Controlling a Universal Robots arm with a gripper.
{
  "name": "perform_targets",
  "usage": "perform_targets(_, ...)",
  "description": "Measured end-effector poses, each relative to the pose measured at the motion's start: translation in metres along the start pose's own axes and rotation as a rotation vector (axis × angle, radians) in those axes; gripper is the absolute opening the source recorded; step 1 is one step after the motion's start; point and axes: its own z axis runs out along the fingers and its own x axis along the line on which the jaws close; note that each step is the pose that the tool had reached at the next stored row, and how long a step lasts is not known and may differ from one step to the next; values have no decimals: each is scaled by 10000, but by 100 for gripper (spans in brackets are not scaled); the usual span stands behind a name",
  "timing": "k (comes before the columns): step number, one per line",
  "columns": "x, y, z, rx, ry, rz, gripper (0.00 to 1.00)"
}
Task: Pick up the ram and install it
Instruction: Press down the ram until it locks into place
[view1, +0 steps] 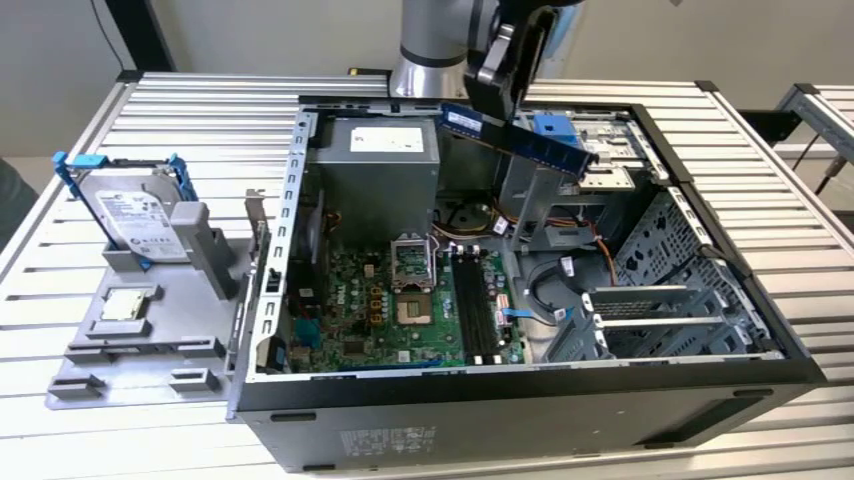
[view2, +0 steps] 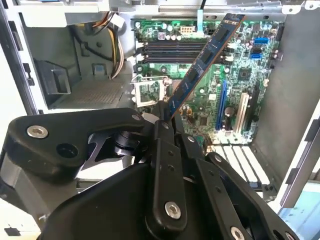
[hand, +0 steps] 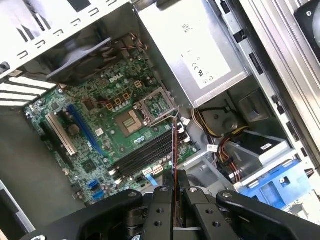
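Looking at the exterior view, you see the gripper (view1: 497, 88) poised above the open computer case (view1: 747, 300), its black fingers clamped partway along the ram stick (view1: 521, 140). That stick is a long blue-green strip, held in the air and tilted, slanting down toward the exterior view's right over the back part of the case, well above the motherboard (view1: 400, 300). In the second wrist view you find the same ram stick (view2: 200, 62) rising out of the closed fingertips (view2: 167, 117) and stretching across your sight of the green board, its far end crossing over the dark memory slots (view2: 172, 49). In the first wrist view the ram stick (hand: 174, 150) appears edge-on as a thin line coming up from between the fingers (hand: 192, 192), with the memory slots (hand: 145, 155) lying on the board just beyond it and the open processor socket (hand: 132, 117) next to them. The grey power supply (view1: 376, 165) sits at the rear of the case. Outside the case, on the exterior view's left, you see a hard drive (view1: 140, 225) standing upright in a grey holder (view1: 134, 340) on the slatted table (view1: 80, 120).
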Motion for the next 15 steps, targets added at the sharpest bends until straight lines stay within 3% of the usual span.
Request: perform_targets(15, 0, 0, 0, 57, -32, 1480, 0)
